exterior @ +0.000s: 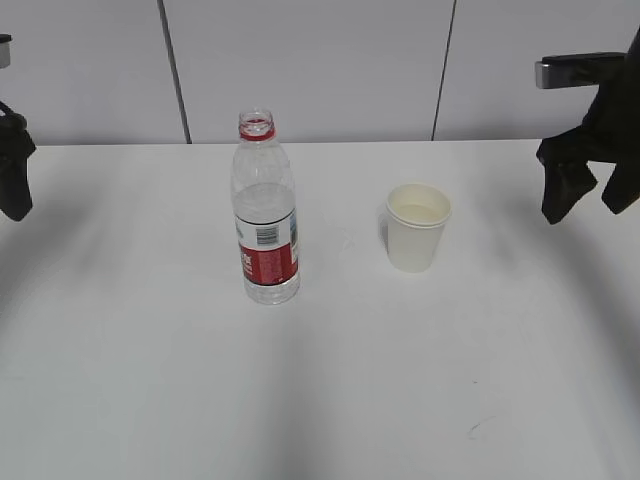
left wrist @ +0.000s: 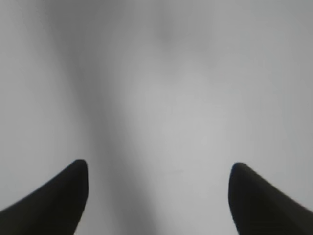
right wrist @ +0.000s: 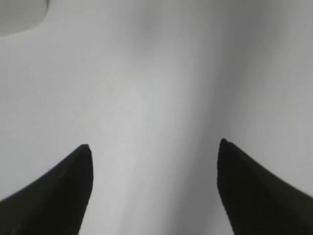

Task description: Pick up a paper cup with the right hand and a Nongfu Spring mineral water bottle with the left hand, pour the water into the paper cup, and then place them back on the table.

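Where the white table (exterior: 330,400) fills the exterior view, two items stand upright on it, apart from each other and from both arms.

Item one: the bottle (exterior: 266,215), clear plastic, no cap, red ring at the neck, red-and-white label round the lower half. It stands left of centre. Water (exterior: 265,205) shows inside it, the level lying a little above the label.

Item two: the paper cup (exterior: 418,228), plain white, cream inside, rolled rim, standing right of centre and beside the bottle with bare table between them. Whether it holds any liquid cannot be told.

Item three: the left hand (exterior: 14,175), black, at the far left edge, only partly in frame, well away from the bottle. In its wrist view the two fingertips (left wrist: 58,200) stand wide apart over bare table, nothing between them.

Item four: the right hand (exterior: 590,185), black with a silver-grey block above, at the far right edge, raised above the table, well clear of the cup. Its fingertips (right wrist: 61,188) are likewise spread wide, holding nothing.

Item five: a small dark scuff mark (exterior: 478,428) on the near table surface.
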`<control>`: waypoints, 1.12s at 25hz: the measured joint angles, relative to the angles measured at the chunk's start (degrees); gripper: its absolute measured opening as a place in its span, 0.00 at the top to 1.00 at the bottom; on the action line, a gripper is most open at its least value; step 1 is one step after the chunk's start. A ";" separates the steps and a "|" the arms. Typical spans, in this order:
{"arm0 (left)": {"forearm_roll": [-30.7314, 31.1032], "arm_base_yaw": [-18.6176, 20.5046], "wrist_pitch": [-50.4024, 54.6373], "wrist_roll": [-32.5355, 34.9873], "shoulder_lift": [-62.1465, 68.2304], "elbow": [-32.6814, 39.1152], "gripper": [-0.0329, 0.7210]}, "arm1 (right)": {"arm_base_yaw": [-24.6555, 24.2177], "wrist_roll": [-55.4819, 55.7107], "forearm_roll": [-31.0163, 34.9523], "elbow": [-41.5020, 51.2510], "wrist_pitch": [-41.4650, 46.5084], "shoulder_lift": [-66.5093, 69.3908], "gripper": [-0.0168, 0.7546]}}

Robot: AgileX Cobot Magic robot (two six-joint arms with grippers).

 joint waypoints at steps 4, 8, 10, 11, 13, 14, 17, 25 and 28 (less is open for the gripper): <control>-0.48 0.00 -0.04 0.00 -4.15 3.64 0.24 | 0.00 0.00 0.47 2.99 0.10 -3.39 0.21; -0.94 0.00 -0.32 0.00 -9.23 9.76 0.24 | 0.00 0.00 0.53 8.42 -0.77 -8.58 0.21; -2.10 0.00 -0.99 0.00 -12.06 13.58 0.24 | 0.00 0.00 0.61 11.78 -2.28 -11.88 0.21; -2.61 0.00 -1.66 0.00 -13.41 15.56 0.24 | 0.00 -0.03 0.72 13.67 -2.96 -13.25 0.21; -3.87 0.00 -2.49 0.00 -15.80 19.21 0.24 | 0.00 -0.03 1.08 17.57 -3.92 -16.51 0.21; -4.24 0.00 -2.76 0.00 -17.15 21.23 0.24 | 0.00 -0.03 1.30 19.23 -4.35 -18.06 0.21; -4.52 0.00 -4.24 0.00 -21.30 27.02 0.24 | 0.00 -0.13 1.83 24.89 -6.34 -22.44 0.21; -4.70 0.00 -8.71 0.00 -33.25 40.85 0.24 | 0.00 -0.15 1.90 35.89 -8.72 -30.70 0.21; -5.14 0.00 -8.97 0.00 -36.74 44.26 0.24 | 0.00 -0.25 2.16 38.86 -8.85 -32.85 0.21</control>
